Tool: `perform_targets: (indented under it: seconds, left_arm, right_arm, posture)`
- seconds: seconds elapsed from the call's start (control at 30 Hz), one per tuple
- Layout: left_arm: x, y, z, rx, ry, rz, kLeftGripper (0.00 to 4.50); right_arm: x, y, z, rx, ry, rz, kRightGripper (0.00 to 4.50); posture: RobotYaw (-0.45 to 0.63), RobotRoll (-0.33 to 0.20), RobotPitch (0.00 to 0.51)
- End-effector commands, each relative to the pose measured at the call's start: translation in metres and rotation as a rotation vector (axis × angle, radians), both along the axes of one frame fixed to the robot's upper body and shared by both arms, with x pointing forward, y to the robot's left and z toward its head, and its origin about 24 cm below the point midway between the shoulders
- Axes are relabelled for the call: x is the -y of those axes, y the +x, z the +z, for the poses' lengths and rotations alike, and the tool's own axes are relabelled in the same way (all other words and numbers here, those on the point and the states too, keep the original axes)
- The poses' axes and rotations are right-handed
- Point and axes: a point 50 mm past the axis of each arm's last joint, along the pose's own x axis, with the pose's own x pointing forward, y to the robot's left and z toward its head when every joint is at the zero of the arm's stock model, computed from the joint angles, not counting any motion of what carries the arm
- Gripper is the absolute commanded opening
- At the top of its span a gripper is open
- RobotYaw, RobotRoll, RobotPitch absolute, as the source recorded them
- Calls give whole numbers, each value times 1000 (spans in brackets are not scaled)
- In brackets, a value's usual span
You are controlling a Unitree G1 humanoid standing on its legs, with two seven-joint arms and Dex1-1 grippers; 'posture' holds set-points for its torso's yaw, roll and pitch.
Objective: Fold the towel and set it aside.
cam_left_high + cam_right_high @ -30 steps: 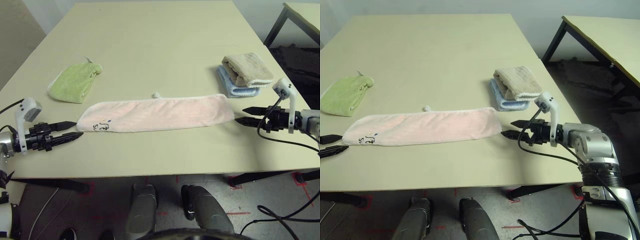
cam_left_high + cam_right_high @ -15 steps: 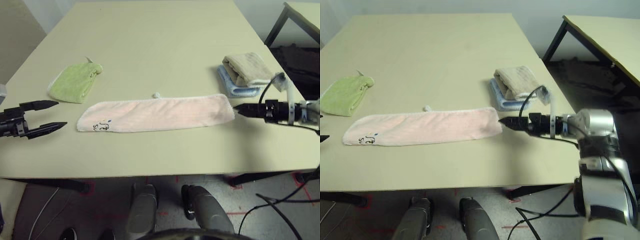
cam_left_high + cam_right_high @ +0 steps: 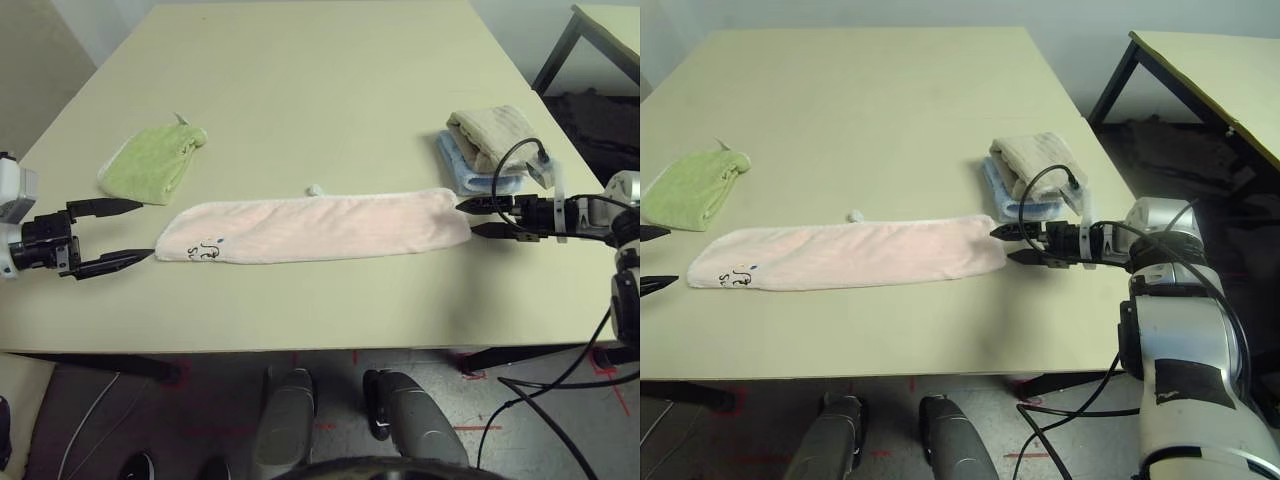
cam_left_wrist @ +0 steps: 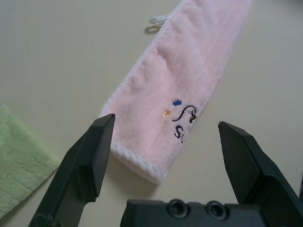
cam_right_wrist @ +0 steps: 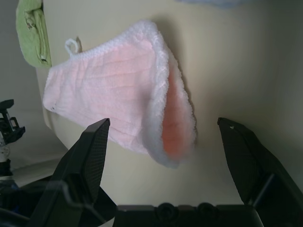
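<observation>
- A pale pink towel [image 3: 315, 227] lies flat in a long folded strip across the near part of the cream worktop [image 3: 320, 90], its dark embroidered lettering at the left end.
- The left pincer [image 3: 120, 232] hovers just off that lettered end, fingers spread, holding nothing.
- The right pincer [image 3: 474, 217] sits at the opposite end, fingers spread, tips just beside the white-edged hem.
- A light green cloth [image 3: 152, 163] rests well behind the left end; folded beige [image 3: 495, 138] and light blue towels [image 3: 470, 170] are stacked behind the right.

towel [image 3: 315, 227] mid-table, green cloth [image 3: 152, 162] behind-left
</observation>
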Motion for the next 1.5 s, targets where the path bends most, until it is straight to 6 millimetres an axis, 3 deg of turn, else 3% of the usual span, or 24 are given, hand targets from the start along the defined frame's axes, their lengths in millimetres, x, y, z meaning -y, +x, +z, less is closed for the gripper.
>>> perform_targets:
  seconds: [0.03, 0.43, 0.73, 0.97, 1.27, 1.37, 1.5]
  left_arm:
    - [-1, -2, -7, -16, -1, -5, 4466]
    - [1, 4, -9, -7, 5, -9, 4466]
    - [5, 7, -10, -8, 5, -24, 4466]
    - [5, 8, -10, -9, 8, -23, 4466]
    - [7, 10, -9, 3, 8, -31, 4466]
    - [7, 9, -8, 6, 8, -32, 4500]
    - [7, 10, -7, 11, 10, -34, 4500]
  right_arm:
    - [-9, -1, -9, -47, -10, 63, 4500]
    - [-33, 8, -7, 12, 100, 138, 4500]
    - [-33, 11, -13, 47, 74, 118, 4500]
    - [-26, 16, -14, 145, -43, 134, 4500]
    - [-30, 13, -19, 113, -13, 161, 4500]
    - [-30, 14, -19, 125, -14, 146, 4019]
    - [-29, 15, -21, 121, -15, 119, 2538]
  posture:
    - [111, 0, 158]
    - [105, 0, 156]
    - [99, 0, 163]
    - [96, 0, 164]
    - [98, 0, 166]
    - [96, 0, 168]
    - [98, 0, 170]
